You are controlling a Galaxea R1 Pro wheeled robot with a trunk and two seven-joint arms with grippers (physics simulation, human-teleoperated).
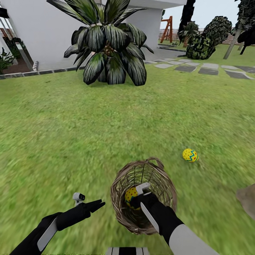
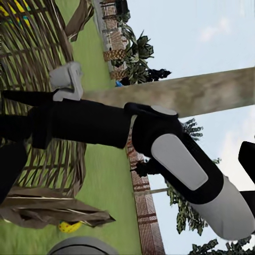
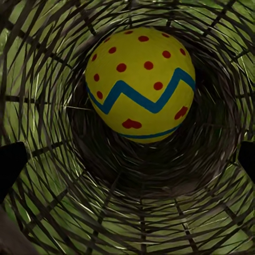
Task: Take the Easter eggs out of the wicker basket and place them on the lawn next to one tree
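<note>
The wicker basket (image 1: 161, 184) stands upright on the lawn (image 1: 88, 141) just in front of me. My right gripper (image 1: 141, 194) reaches into its mouth, open, beside a yellow Easter egg (image 1: 130, 194). In the right wrist view that egg (image 3: 141, 85) rests deep in the basket (image 3: 48, 79), ahead of my spread fingertips (image 3: 10, 164) and untouched. A second egg (image 1: 190, 155) lies on the grass to the basket's right. My left gripper (image 1: 96, 204) hovers open and empty left of the basket. A thick grey-beige tree trunk (image 2: 212, 93) crosses the left wrist view behind my right arm.
A brown root-like base (image 1: 248, 202) sits at the right edge, close to the basket. A short palm (image 1: 108, 42) stands ahead before the white house (image 1: 42, 28). Stepping stones (image 1: 209, 67), shrubs (image 1: 207, 37) and a wooden playset (image 1: 167, 30) lie far right.
</note>
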